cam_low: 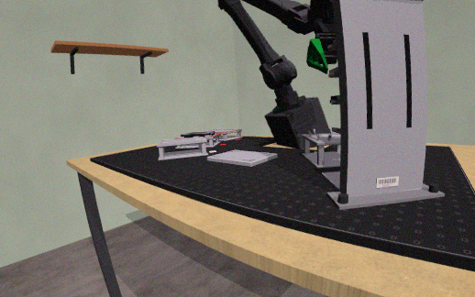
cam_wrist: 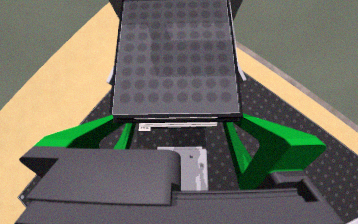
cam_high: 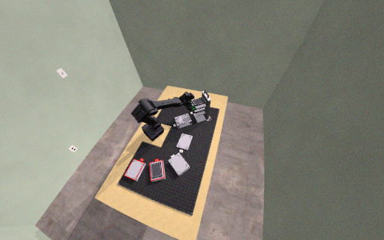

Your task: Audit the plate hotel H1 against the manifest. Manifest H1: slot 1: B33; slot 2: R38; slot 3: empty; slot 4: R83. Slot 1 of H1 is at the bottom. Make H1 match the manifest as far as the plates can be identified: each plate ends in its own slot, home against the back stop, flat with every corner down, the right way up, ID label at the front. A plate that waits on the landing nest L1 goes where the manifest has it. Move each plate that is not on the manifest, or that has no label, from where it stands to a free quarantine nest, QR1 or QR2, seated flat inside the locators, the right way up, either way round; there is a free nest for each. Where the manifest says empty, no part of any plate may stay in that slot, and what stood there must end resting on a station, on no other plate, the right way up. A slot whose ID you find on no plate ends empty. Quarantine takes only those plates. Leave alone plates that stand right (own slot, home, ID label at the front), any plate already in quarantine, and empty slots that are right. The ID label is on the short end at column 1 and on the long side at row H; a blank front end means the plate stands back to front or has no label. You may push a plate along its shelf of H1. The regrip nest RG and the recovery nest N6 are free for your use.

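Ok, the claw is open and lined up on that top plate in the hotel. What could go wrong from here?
The claw is open and holds nothing. The dark plate lies between the green fingers only at its near end, so a shallow grip may let it tilt or slip on withdrawal. The front end looks blank, so its ID is unconfirmed.

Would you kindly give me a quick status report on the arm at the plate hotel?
Gripper open, holding nothing. Green fingers flank the near end of the dark well plate in hotel H1, not closed on it. Nothing seen in the way.
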Motion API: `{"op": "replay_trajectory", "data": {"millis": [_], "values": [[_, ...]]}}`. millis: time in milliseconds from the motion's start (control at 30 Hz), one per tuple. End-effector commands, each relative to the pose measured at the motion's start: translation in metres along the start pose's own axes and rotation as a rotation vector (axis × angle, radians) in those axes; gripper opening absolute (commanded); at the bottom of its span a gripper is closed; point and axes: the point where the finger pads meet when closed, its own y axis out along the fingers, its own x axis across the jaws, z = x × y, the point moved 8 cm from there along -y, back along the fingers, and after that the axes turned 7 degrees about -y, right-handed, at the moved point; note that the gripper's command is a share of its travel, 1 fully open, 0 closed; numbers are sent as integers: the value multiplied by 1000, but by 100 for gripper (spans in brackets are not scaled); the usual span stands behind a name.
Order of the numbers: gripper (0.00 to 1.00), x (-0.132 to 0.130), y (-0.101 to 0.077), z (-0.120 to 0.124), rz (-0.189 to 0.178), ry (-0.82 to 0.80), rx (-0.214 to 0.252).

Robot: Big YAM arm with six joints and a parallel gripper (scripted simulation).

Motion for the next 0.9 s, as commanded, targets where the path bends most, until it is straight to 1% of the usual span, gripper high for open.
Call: {"op": "replay_trajectory", "data": {"millis": [0, 33, 67, 133, 167, 333, 367, 867], "values": [[100, 1, 6, 3, 3, -10, 3], [100, 0, 8, 4, 3, -12, 10], [100, -1, 8, -2, 6, -8, 5], [100, -1, 8, -5, 5, -4, -1], [100, 0, 3, -14, 1, 10, -24], [100, 0, 3, -14, 1, 10, -24], [86, 0, 3, -14, 1, 10, -24], [86, 0, 3, -14, 1, 10, -24]]}}
